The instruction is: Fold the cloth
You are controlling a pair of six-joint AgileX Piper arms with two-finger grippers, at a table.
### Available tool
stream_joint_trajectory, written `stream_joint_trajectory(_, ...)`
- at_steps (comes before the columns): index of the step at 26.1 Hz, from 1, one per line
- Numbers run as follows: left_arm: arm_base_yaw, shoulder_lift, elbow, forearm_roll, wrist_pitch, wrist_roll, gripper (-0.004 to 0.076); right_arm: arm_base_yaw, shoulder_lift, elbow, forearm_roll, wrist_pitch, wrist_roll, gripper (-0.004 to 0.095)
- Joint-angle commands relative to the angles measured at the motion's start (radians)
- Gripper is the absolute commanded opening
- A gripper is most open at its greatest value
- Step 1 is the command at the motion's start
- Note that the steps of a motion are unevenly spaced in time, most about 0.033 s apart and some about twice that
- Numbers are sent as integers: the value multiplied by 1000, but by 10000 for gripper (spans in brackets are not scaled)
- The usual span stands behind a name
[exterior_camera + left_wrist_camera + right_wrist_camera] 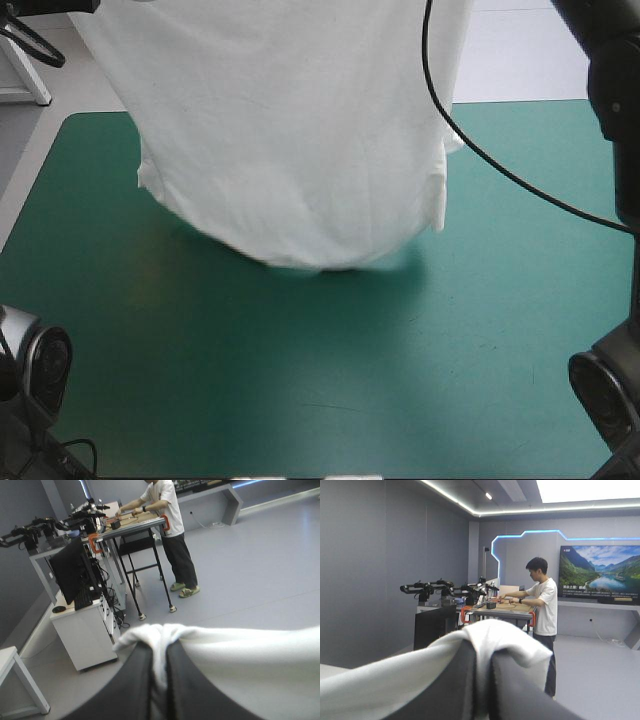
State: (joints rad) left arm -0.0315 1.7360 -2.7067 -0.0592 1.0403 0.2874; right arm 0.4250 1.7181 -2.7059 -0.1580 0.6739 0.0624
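The white T-shirt (290,130) hangs lifted above the teal-green table (300,380), its lower hem drooping to just above the cover near the middle. Both grippers are raised above the top of the high view and cannot be seen there. In the left wrist view my left gripper (159,655) is shut on the T-shirt (240,660), white fabric bunched between the black fingers (135,680). In the right wrist view my right gripper (482,655) is shut on the T-shirt (395,680) as well, cloth draped over its fingers (515,685).
The near half of the table lies bare below the hanging shirt. The right arm's column (620,120) stands at the table's right edge.
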Motion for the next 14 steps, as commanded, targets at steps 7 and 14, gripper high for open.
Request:
stream_joint_trajectory(7,1,-13,17,-8,-70,12,-9,-10,-17,10,-179,147,31,-19)
stream_joint_trajectory(14,1,102,337,-87,111,28,-9,-66,186,255,-152,479,172,-19)
